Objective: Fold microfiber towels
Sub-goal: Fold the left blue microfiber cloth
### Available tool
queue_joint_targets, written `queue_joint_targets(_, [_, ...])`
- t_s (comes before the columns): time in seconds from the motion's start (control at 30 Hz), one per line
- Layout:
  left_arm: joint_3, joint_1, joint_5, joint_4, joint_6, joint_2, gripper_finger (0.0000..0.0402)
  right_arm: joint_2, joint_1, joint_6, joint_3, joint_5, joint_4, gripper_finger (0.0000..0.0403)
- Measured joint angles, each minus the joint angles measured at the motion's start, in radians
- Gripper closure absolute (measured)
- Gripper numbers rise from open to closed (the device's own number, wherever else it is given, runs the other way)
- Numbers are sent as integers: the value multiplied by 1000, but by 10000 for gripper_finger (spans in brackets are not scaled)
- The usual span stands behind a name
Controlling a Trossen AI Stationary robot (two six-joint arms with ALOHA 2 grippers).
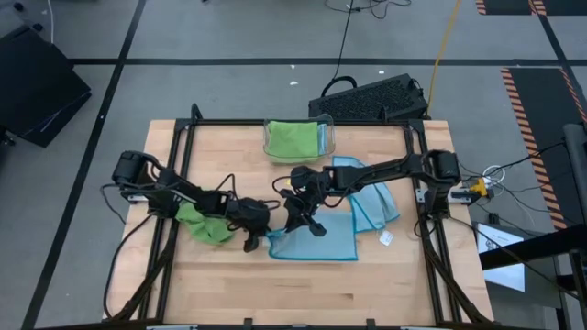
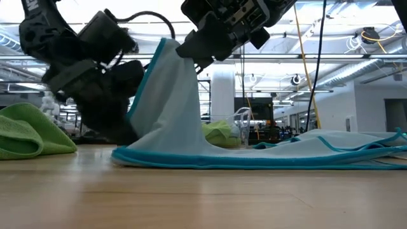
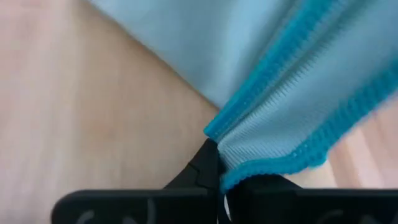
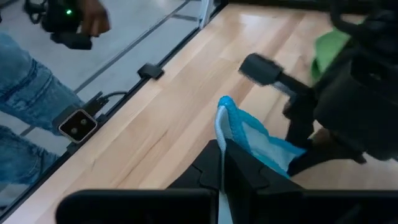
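surface: pale wood table [image 1: 275, 293], grey floor around | room: open hall, white pillar [image 2: 222, 95] | left gripper [image 1: 260, 240] clamped on blue towel [image 1: 316, 240] corner, mid-table | right gripper [image 1: 312, 225] pinching same towel, lifted | readable writing: none visible

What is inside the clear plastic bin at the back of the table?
A lime green towel fills the clear bin. A strip of blue shows at its right side; anything beneath the green towel is covered.
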Motion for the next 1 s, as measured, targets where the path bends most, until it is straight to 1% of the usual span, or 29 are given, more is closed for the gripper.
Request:
queue_joint_targets(0.13, [0,-45,-149,2,-190,-104,395,-39,-28,3,0,0,-39,399])
queue_joint_targets(0.2, [4,-79,-226,-10,-257,-168,395,-66,-42,10,0,18,-74,399])
queue_joint_targets(0.3, [32,-131,-306,-82,-295,-261,396,-108,-68,47,0,23,-81,399])
queue_joint_targets(0.43, [131,-189,-368,-250,-319,-369,396,-183,-91,137,1,26,-84,399])
queue_joint_targets(0.5, [198,-209,-370,-331,-319,-405,396,-226,-93,206,1,25,-99,399])
queue_joint_targets(0.6, [311,-236,-368,-403,-318,-431,397,-285,-74,324,1,22,-100,399])
queue_joint_targets(0.7, [430,-264,-318,-450,-321,-435,396,-342,-27,468,1,-7,-56,399])
queue_joint_targets(0.8, [561,-295,-248,-548,-338,-434,395,-393,10,592,1,40,-46,399])
queue_joint_targets(0.9, [712,-326,-215,-761,-300,-435,397,-421,19,631,2,81,-35,399])
queue_joint_targets(1.0, [854,-338,-259,-1037,-212,-435,397,-424,29,658,2,84,-21,399])
